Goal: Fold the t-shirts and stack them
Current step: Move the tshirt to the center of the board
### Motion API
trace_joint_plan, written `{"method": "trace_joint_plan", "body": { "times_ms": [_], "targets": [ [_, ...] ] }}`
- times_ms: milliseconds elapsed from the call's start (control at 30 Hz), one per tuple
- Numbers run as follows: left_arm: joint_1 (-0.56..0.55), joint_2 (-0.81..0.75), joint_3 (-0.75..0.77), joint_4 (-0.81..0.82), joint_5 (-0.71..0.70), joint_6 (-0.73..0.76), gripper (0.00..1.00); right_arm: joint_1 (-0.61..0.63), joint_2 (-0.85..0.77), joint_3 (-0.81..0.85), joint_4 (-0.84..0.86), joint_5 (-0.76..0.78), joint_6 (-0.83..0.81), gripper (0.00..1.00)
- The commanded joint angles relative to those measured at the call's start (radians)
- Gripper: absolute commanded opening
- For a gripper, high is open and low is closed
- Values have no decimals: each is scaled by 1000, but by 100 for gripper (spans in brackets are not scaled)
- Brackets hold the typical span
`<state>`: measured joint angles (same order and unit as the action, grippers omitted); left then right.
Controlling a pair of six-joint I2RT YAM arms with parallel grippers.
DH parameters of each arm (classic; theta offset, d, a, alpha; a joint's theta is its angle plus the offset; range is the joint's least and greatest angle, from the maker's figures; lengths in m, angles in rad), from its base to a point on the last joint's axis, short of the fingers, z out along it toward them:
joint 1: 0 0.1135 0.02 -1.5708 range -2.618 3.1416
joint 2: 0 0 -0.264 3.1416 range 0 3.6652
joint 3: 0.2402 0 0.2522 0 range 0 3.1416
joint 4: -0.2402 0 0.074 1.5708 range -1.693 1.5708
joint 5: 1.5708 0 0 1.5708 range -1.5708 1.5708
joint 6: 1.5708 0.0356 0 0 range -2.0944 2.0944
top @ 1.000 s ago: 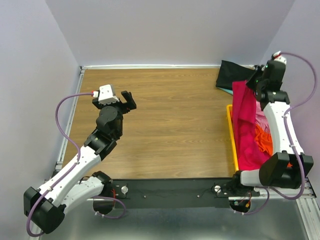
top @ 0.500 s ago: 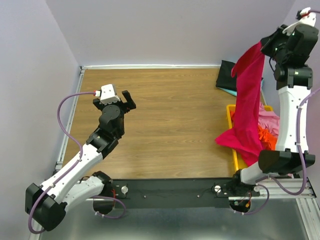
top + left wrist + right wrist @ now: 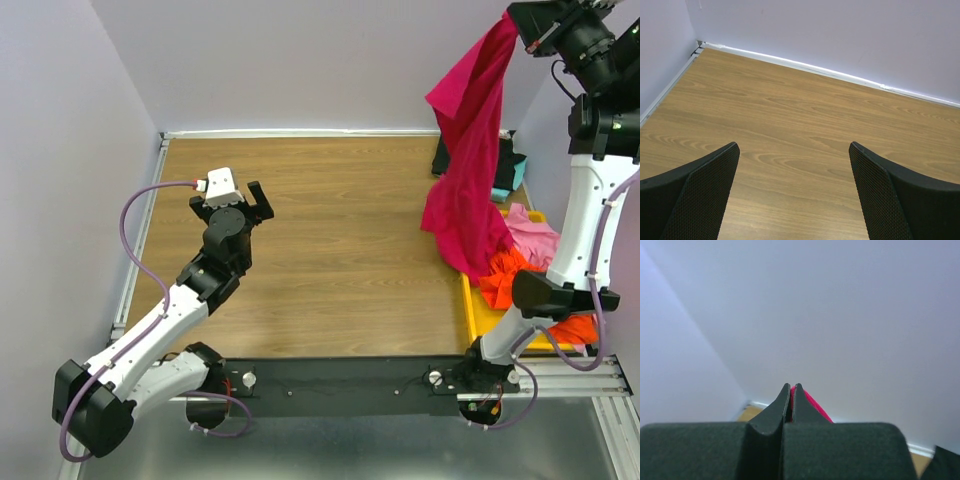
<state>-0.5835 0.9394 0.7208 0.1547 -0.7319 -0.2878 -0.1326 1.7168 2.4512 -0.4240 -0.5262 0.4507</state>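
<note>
Top external: right gripper (image 3: 520, 25) is up high at the back-right, jaws pinched shut on one edge of the crimson t-shirt (image 3: 465, 170). The right wrist view agrees, showing just a sliver of red between the closed tips. The shirt hangs bunched, and its lower end reaches the pile in the yellow bin (image 3: 468, 305). I can't tell if it's clear of the orange t-shirt (image 3: 505, 275) and the pink t-shirt (image 3: 530, 235).

Left gripper (image 3: 258, 195) hovers over the table (image 3: 340, 240) mid-left, jaws wide apart, holding nothing.

My read: the step in hand is getting the red one out and spread flat. I'd carry it left over open wood, lower it so the hem lands first, and bring the left in for a second corner before letting go — held at one point, it'll likely land as a heap.
</note>
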Motion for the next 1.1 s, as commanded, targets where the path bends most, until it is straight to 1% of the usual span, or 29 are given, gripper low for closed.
{"method": "trace_joint_plan", "body": {
  "times_ms": [0, 67, 100, 167, 200, 233, 333, 500, 700, 800, 900, 933, 1000, 1033, 1067],
  "targets": [
    [5, -1, 12, 5, -32, 12, 98, 22, 1, 15, 246, -230, 158, 1],
    [7, -1, 12, 6, -31, 13, 98, 34, -2, 12, 303, -253, 204, 1],
    [5, -4, 14, 8, -31, 15, 98, 51, 0, 15, 367, -264, 226, 1],
    [7, -2, 17, 9, -31, 18, 98, 71, 10, 23, 416, -297, 288, 1],
    [7, -4, 17, 9, -29, 19, 98, 97, 18, 52, 476, -307, 305, 1],
    [5, -4, 19, 9, -31, 21, 98, 114, 42, 71, 487, -317, 325, 1],
    [5, -8, 20, 6, -31, 22, 98, 191, 86, 123, 524, -314, 330, 1],
    [5, -25, 19, 5, -26, 22, 98, 307, 118, 118, 565, -282, 296, 1],
    [5, -30, 3, 28, 63, 13, 98, 427, 200, 117, 672, -302, 290, 1],
    [7, -10, 6, 29, 94, -1, 98, 452, 236, 91, 698, -284, 289, 1],
    [5, 22, 8, 40, 141, -20, 97, 453, 260, 52, 683, -189, 263, 1],
    [2, 35, 8, 49, 164, -27, 97, 452, 276, 22, 668, -102, 244, 1],
    [-9, 82, 11, 60, 175, -37, 95, 452, 297, -4, 625, -10, 194, 1],
    [-27, 99, 12, 65, 174, -48, 95, 452, 335, -8, 602, 91, 166, 1],
    [-39, 122, 15, 65, 173, -51, 95, 452, 357, -8, 581, 144, 149, 1]
  ]
}}
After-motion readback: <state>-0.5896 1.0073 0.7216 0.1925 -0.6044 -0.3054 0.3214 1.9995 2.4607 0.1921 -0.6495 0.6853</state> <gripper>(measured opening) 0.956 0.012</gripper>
